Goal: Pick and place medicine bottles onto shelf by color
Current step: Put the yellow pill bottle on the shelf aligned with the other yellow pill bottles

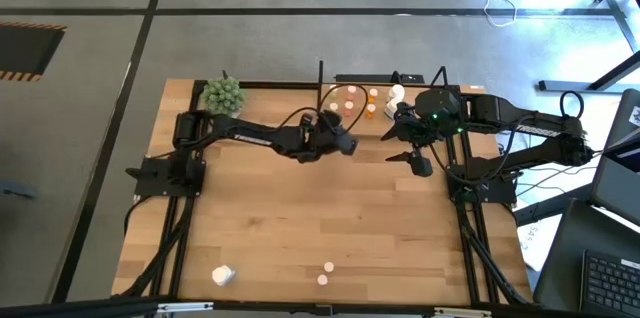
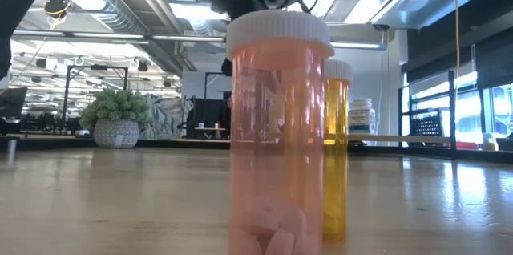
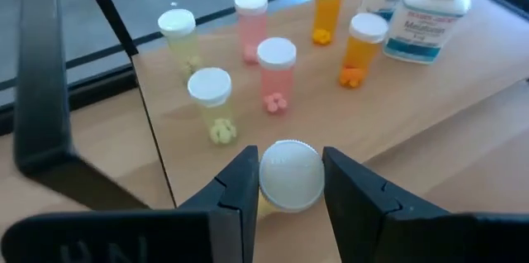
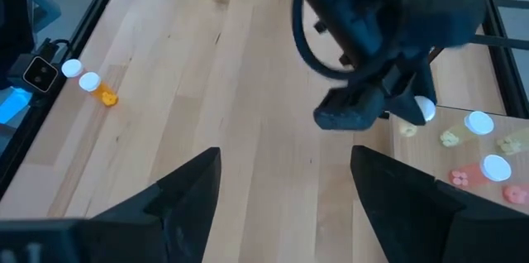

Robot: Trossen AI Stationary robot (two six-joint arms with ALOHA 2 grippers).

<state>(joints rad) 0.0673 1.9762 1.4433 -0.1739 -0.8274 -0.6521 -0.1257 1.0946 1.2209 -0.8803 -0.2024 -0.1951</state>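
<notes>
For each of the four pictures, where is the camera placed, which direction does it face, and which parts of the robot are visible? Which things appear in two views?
High view: above the table, facing straight down; both arms, left gripper at the shelf.
Low view: at tabletop height, facing level across; pinkish bottle close in front, arm parts above.
Left wrist view: on the left arm, facing the shelf; its fingers shut on a white-capped bottle.
Right wrist view: on the right arm, facing the tabletop; its open fingers, left arm beyond.
Shared: both wrist views show the shelf bottles.

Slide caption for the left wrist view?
Left gripper holds a white-capped yellow bottle at the small light-wood shelf.
</notes>
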